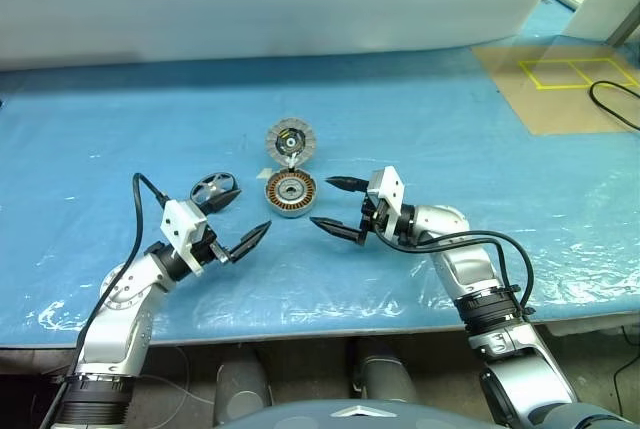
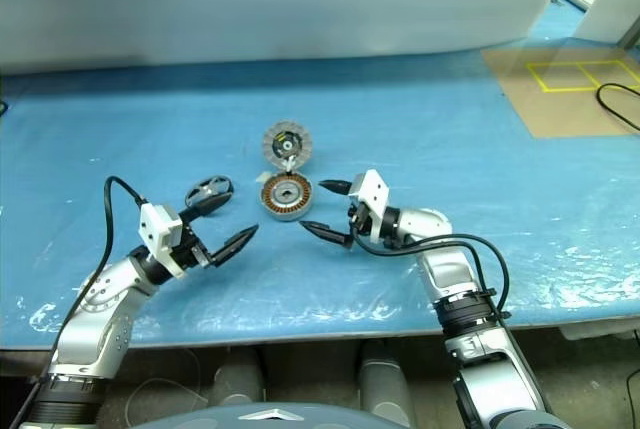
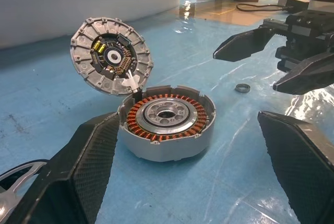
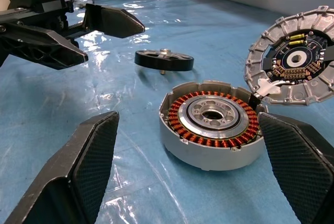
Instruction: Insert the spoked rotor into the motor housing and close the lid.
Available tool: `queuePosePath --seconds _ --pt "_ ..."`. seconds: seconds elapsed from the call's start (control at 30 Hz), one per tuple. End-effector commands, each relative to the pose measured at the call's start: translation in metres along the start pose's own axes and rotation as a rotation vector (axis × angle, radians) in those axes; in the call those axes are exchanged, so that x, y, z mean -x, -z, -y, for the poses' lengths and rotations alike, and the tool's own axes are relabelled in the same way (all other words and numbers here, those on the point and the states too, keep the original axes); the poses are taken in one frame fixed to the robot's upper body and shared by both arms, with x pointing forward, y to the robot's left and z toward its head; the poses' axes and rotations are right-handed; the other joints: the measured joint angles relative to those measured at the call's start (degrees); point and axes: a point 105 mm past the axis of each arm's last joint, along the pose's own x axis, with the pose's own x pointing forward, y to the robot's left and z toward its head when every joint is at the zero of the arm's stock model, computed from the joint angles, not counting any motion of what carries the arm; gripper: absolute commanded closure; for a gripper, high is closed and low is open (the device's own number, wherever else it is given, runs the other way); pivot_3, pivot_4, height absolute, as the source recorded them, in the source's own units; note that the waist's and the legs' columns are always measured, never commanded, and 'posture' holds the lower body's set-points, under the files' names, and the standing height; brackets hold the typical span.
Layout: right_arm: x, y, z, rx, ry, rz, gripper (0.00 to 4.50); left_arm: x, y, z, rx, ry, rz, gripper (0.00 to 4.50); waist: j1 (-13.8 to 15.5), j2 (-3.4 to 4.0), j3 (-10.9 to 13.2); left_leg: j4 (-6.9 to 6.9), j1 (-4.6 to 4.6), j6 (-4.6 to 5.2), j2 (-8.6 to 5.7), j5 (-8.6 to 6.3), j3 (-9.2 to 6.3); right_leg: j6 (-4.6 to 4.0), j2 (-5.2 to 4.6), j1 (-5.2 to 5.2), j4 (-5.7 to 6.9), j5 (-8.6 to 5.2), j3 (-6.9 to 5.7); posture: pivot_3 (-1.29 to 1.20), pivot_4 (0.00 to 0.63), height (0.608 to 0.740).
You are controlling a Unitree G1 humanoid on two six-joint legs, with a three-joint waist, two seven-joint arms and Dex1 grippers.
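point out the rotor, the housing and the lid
rotor (image 4: 164, 60), right wrist view, on its dark rim
housing (image 4: 211, 151), right wrist view, on its grey outer wall
lid (image 3: 111, 57), left wrist view, on its dark centre

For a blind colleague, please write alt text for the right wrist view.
An open motor housing with copper windings sits on a blue table, its ribbed lid hinged up. The spoked rotor lies behind it, near the open left gripper.
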Motion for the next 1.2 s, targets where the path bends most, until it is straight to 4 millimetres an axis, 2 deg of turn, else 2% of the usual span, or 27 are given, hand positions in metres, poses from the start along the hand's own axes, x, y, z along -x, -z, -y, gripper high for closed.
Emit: queuePosePath --seconds 0.03,0.4,0.67,0.93,1.2 --pt "-0.002 -0.016 0.000 0.042 -0.014 0.047 0.00 0.000 -0.007 -0.002 -0.026 0.006 0.016 0.04 0.00 0.00 0.00 0.00 0.00 0.00 0.00 0.00 0.00 0.00 0.00 0.00 -0.01 0.00 0.00 0.00 0.150 0.740" --pt "-0.006 -0.024 0.000 0.050 -0.032 0.061 0.00 -0.001 -0.008 -0.002 -0.030 0.006 0.017 0.04 -0.02 0.01 0.00 -0.01 0.00 0.01 0.00 -0.01 0.00 0.00 0.00 0.00 -0.01 0.00 0.00 0.00 0.150 0.740" --pt "-0.027 -0.042 0.005 0.098 -0.080 0.046 0.00 0.001 -0.008 -0.002 -0.034 -0.007 0.015 0.04 -0.14 0.03 0.02 -0.02 0.01 0.00 0.01 0.00 0.00 0.00 0.00 -0.01 0.00 0.00 0.00 0.00 0.150 0.740" --pt "-0.054 -0.049 0.014 0.196 -0.176 -0.195 0.00 0.003 -0.007 -0.002 -0.034 -0.030 0.015 0.04 -0.08 0.04 0.03 -0.04 -0.01 -0.10 0.00 0.05 0.00 0.00 0.00 -0.01 -0.04 0.00 -0.02 0.00 0.150 0.740" --pt "-0.064 -0.044 0.023 0.256 -0.307 -0.502 0.00 0.005 -0.005 0.001 -0.028 -0.045 0.014 0.04 -0.05 0.06 0.04 -0.04 -0.05 -0.11 0.01 0.06 0.00 0.00 0.01 -0.03 -0.03 0.00 -0.04 0.00 0.150 0.740"
